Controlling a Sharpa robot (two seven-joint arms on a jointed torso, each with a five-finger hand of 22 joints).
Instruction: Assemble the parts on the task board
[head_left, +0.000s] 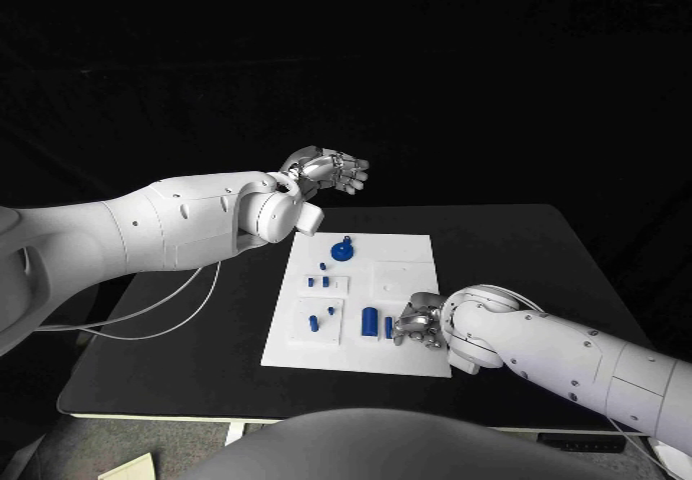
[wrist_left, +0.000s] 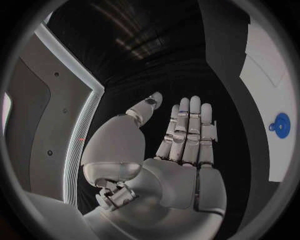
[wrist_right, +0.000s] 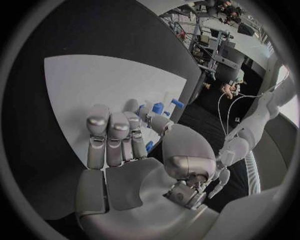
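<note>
The task board (head_left: 404, 355), a white plate, lies flat at the middle of the black bench (head_left: 519, 260), within reach of both arms. Small blue parts rest on it: a round blue part with a short stem (head_left: 343, 250) near the far edge, two small blue pieces (head_left: 319, 282) on a raised white square beneath it, another small piece (head_left: 315, 322) on a second square toward the near left corner, and an upright blue cylinder (head_left: 369, 320) close to the board's near middle. The right hand (head_left: 418, 322) hovers over the board's near right portion, just beside the cylinder, its fingers bent downward toward the parts there; the right wrist view shows blue pieces (wrist_right: 157, 107) just past the fingertips (wrist_right: 99, 120), but whether any is pinched cannot be told (the fingers hide the contact). The placement suggests that this hand is working on, or about to pick up, a part at that spot. The left hand (head_left: 329, 170) is raised beyond the board's far left corner, well apart from the parts; the left wrist view shows it flat, fingers (wrist_left: 190, 125) extended and holding nothing, probably parked clear so that it does not obstruct the right hand. Most parts appear loose, so the assembly seems to be at an early stage.
</note>
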